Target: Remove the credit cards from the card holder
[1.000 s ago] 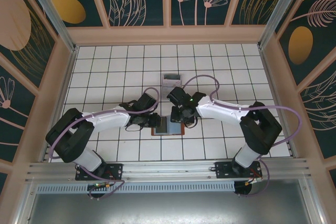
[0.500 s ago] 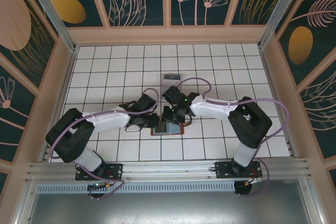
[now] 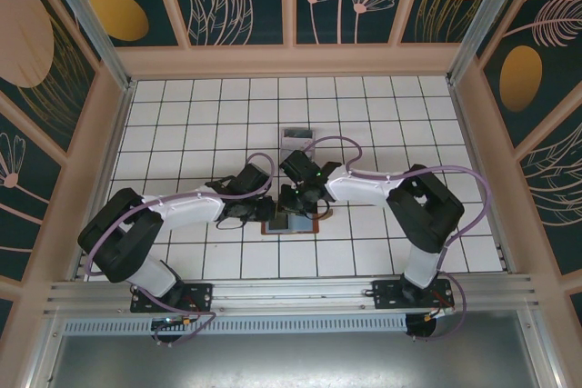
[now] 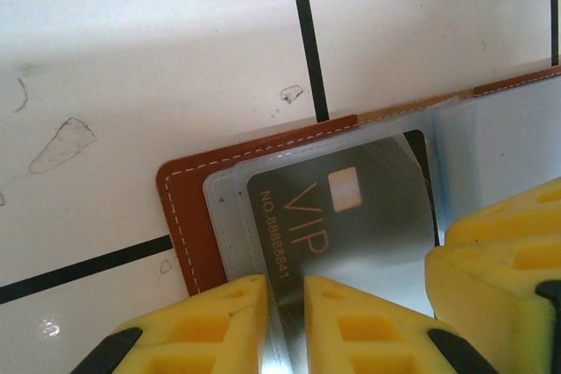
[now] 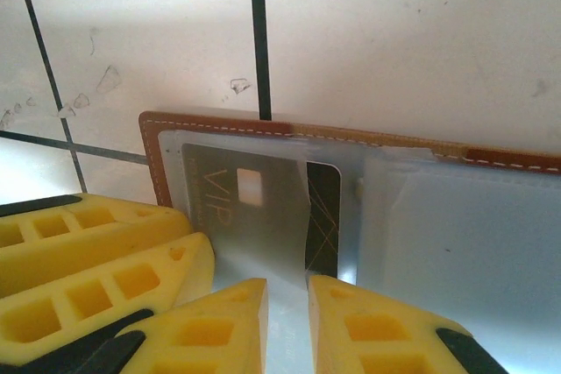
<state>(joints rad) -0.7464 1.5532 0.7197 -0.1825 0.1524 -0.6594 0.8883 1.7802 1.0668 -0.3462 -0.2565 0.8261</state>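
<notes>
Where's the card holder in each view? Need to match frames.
Top external: card holder lies a little below the centre of the picture.
Left wrist: its brown corner sits left of centre, and the rest runs off to the right.
Right wrist: it spans the middle, with the brown corner at left.
Shared landmark: VIP card in its pocket, in both wrist views; too small to tell from above.

overhead: bright, even, sharp
tiles (image 4: 131,41): soft shadow bands in both wrist views
card (image 4: 351,234): pale sheen glare
yellow fingers (image 5: 351,321): blurry up close
</notes>
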